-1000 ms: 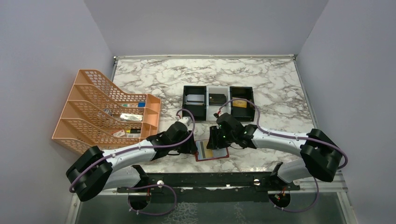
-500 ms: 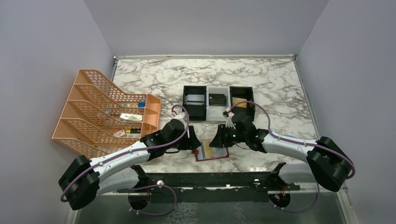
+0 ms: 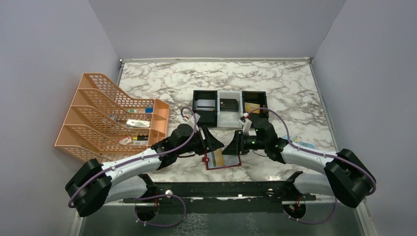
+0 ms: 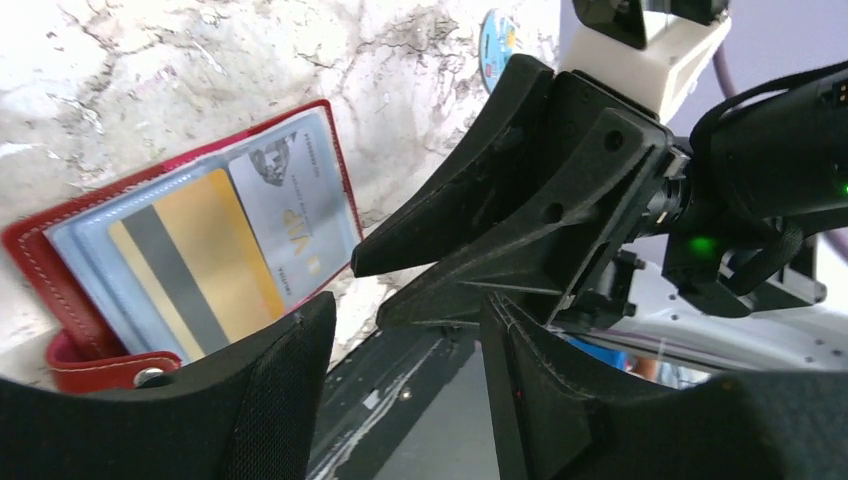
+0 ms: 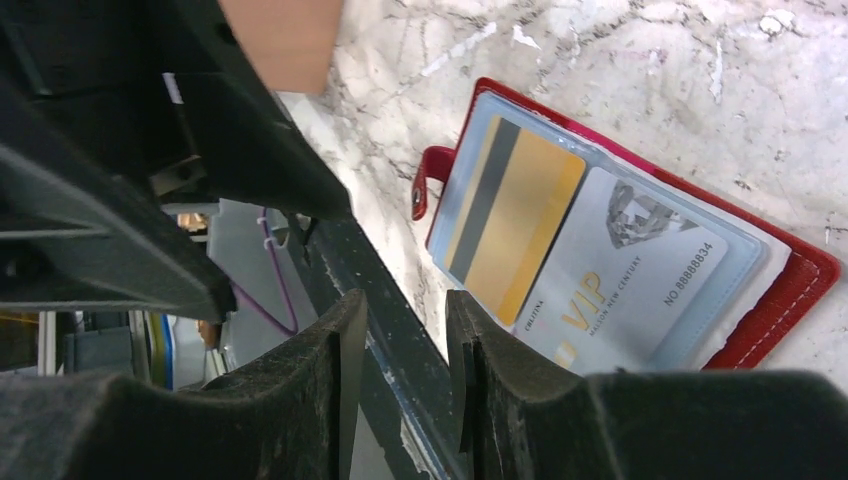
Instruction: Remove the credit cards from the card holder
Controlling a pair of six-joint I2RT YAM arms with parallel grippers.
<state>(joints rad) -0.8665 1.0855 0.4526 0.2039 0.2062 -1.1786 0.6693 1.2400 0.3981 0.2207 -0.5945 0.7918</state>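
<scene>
Card holder holds two credit cards (gold, silver); tray at 12 o'clock; left gripper wide, right gripper narrow, both empty.

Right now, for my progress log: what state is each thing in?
card holder, open flat on the table.
gold card, sleeved in the holder.
silvery card, sleeved beside it.
left gripper, open, empty.
right gripper, narrowly open, empty.
tray, a card in each compartment.

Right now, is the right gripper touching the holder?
Cannot tell. In the left wrist view the right gripper's tips end beside the holder's edge, but no view shows contact or a gap plainly.
</scene>
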